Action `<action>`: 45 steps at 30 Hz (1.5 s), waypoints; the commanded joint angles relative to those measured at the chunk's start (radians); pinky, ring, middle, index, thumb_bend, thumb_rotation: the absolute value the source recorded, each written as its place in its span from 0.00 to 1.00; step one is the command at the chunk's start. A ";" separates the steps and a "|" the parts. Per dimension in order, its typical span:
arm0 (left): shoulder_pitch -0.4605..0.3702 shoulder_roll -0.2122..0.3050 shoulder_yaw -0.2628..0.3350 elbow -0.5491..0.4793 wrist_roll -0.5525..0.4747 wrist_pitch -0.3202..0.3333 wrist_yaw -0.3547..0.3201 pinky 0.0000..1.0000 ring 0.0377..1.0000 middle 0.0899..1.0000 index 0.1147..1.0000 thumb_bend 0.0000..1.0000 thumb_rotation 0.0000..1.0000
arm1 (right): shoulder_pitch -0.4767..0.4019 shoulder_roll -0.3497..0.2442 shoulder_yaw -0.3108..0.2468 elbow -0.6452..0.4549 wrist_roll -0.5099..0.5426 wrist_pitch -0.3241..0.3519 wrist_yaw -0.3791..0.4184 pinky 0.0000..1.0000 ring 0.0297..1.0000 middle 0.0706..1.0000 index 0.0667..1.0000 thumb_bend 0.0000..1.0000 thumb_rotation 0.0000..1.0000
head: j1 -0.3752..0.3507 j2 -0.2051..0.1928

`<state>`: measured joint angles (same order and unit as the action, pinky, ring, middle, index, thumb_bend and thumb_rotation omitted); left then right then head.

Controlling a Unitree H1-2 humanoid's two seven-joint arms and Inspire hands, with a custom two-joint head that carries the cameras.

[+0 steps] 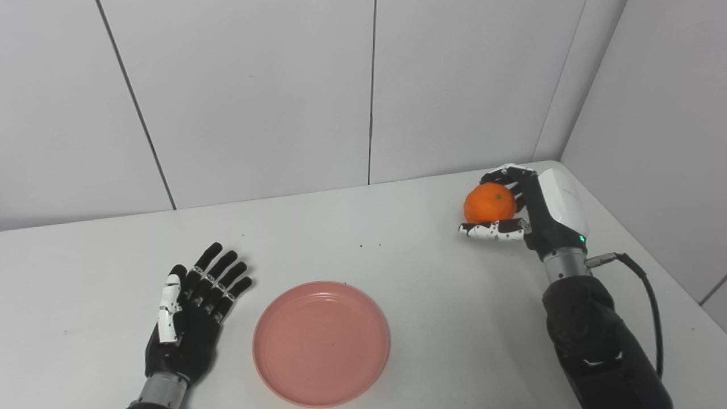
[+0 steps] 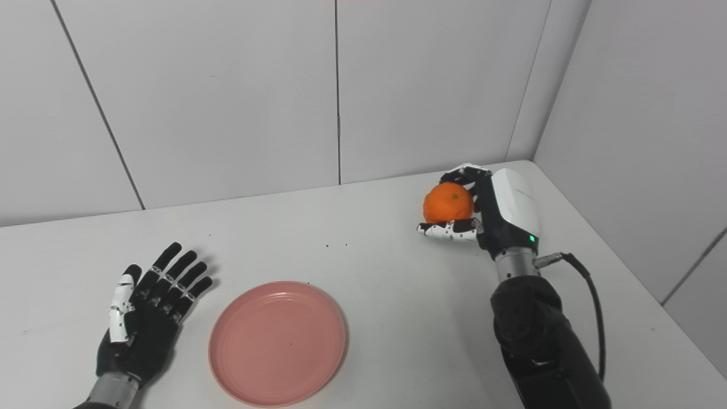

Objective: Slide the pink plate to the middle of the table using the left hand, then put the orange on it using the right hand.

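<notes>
The pink plate (image 1: 321,343) lies flat near the table's front edge, about mid-width, with nothing on it. Just left of it rests my left hand (image 1: 190,315), open and flat, fingers spread, a small gap from the plate's rim. At the far right of the table my right hand (image 1: 519,210) is shut on the orange (image 1: 489,203), its fingers curled over the top and its thumb under the fruit. The orange is held a little above the table, well to the right of and behind the plate.
The white table (image 1: 397,255) meets grey wall panels at the back and on the right, forming a corner just behind my right hand. A black cable (image 1: 647,295) loops off the right wrist. A few dark specks dot the tabletop.
</notes>
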<state>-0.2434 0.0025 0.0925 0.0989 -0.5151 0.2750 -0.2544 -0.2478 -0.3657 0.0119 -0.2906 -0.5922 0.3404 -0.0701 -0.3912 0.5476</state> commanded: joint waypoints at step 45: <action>0.013 -0.116 -0.050 -0.099 0.126 0.062 0.182 0.77 0.79 0.78 0.75 0.33 1.00 | 0.065 0.239 0.347 -0.012 -0.092 -0.087 0.181 0.29 0.36 0.42 0.45 0.51 0.14 | 0.338 0.130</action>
<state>-0.2238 -0.1077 0.0499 0.0131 -0.4031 0.3036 -0.0852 -0.1712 -0.1236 0.3568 -0.2848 -0.6782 0.3116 0.1222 -0.0584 0.6749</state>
